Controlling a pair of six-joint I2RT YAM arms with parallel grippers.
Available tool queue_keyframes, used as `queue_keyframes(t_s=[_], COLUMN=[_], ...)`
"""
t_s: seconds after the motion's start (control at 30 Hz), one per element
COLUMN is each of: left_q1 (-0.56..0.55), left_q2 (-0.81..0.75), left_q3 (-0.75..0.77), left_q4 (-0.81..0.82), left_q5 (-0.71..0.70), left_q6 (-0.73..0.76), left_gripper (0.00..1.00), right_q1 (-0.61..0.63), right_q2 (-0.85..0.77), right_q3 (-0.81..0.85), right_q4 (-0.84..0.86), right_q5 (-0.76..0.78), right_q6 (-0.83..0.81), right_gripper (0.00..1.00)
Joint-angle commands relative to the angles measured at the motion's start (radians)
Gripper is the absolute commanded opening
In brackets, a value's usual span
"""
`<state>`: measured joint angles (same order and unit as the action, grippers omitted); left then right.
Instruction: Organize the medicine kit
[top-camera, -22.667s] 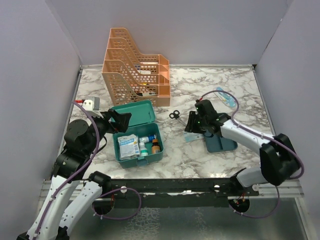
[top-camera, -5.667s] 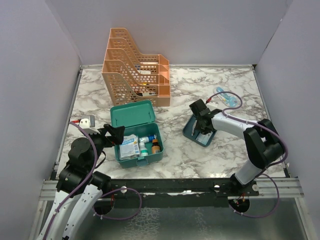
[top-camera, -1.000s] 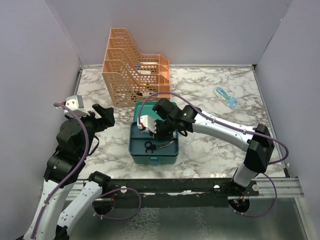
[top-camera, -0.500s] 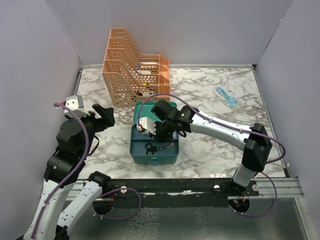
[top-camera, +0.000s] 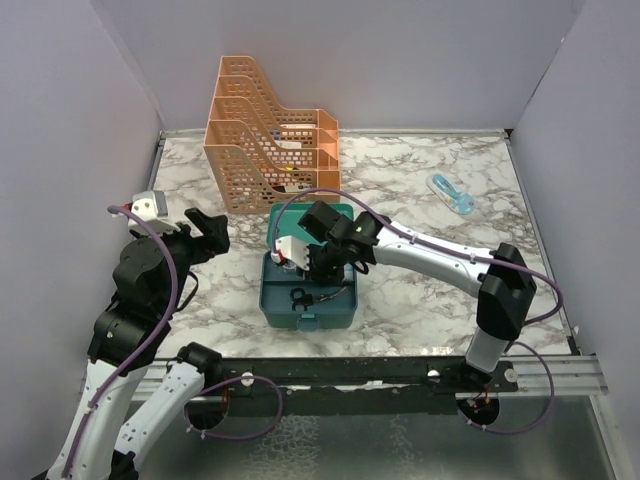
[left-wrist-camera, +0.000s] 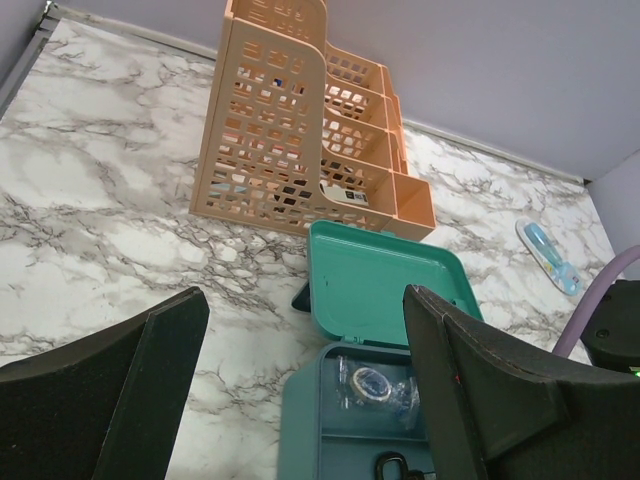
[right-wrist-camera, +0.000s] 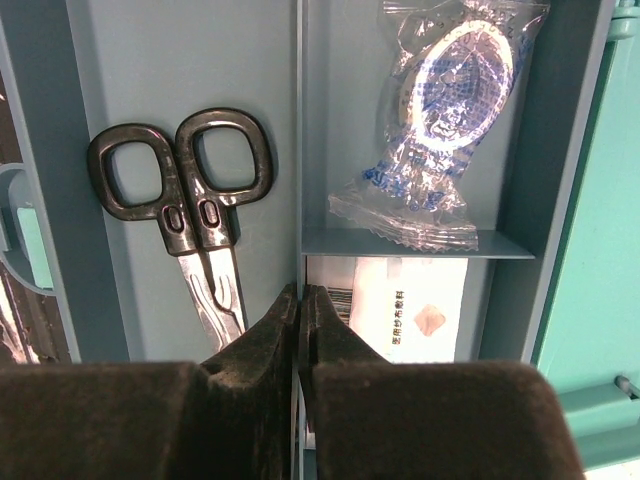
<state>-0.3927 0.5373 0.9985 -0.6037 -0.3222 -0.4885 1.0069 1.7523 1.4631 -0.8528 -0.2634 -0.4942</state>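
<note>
The teal medicine kit (top-camera: 268, 292) stands open near the table's front, its lid (left-wrist-camera: 385, 285) folded back. The teal divided tray (right-wrist-camera: 150, 80) sits in the box. It holds black-handled scissors (right-wrist-camera: 195, 210), a clear packet with a tape roll (right-wrist-camera: 440, 140) and a white packet (right-wrist-camera: 405, 310). My right gripper (right-wrist-camera: 300, 295) is shut on the tray's middle divider wall (right-wrist-camera: 299, 150); in the top view it (top-camera: 318, 268) reaches down into the box. My left gripper (left-wrist-camera: 305, 300) is open and empty, raised left of the kit (top-camera: 205, 232).
The orange perforated file rack (top-camera: 270, 135) stands behind the kit, with small items in its lower slots. A blue and white item (top-camera: 452, 194) lies at the far right of the marble table (top-camera: 420, 300). Grey walls close in left, right and back.
My right gripper has moved well left and a little up, and the tray is now in the box. My left arm has moved a little.
</note>
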Motion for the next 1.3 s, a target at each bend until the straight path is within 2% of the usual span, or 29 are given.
queue_keyframes(t_s=[0.0,0.17,0.3,0.5,0.57,0.63,0.7,0.73,0.8,0.9,0.97,1.17,1.27], left_q1=[0.002,0.001,0.002,0.002,0.001,0.001,0.001,0.002,0.001,0.002,0.001,0.001,0.002], left_q2=[-0.013,-0.009,-0.004,0.004,0.019,0.036,0.051,0.058,0.070,0.095,0.111,0.139,0.178], left_q3=[-0.007,-0.006,-0.008,-0.027,-0.034,-0.051,-0.075,-0.089,-0.117,-0.150,-0.168,-0.230,-0.254], left_q4=[0.007,0.001,-0.009,-0.014,-0.024,-0.029,-0.025,-0.019,-0.005,0.011,0.013,0.016,0.008], left_q5=[0.025,0.045,0.067,0.103,0.114,0.137,0.166,0.184,0.215,0.279,0.319,0.315,0.303], left_q6=[0.011,0.004,0.001,-0.014,-0.024,-0.030,-0.039,-0.039,-0.035,-0.010,0.004,-0.027,-0.075], left_gripper=[0.82,0.82,0.82,0.82,0.82,0.83,0.85,0.87,0.98,0.99,0.99,0.98,0.91], right_q1=[0.009,0.008,0.008,0.008,0.009,0.004,-0.010,-0.018,-0.034,-0.073,-0.130,-0.317,-0.393], right_q2=[0.037,0.063,-0.014,-0.152,-0.211,-0.263,-0.294,-0.301,-0.306,-0.303,-0.325,-0.409,-0.375], right_q3=[0.041,0.140,0.148,0.115,0.072,0.020,-0.024,-0.038,-0.060,-0.081,-0.130,-0.363,-0.404], right_q4=[-0.015,-0.110,-0.073,0.019,0.152,0.300,0.389,0.404,0.409,0.360,0.366,0.584,0.625], right_q5=[0.038,0.009,0.025,0.100,0.221,0.407,0.529,0.560,0.604,0.647,0.590,0.341,0.271], right_q6=[0.020,0.083,0.119,0.211,0.294,0.430,0.558,0.612,0.711,0.860,0.962,1.112,1.179], right_gripper=[0.05,0.28,0.43,0.46,0.43,0.43,0.43,0.43,0.43,0.45,0.48,0.54,0.54])
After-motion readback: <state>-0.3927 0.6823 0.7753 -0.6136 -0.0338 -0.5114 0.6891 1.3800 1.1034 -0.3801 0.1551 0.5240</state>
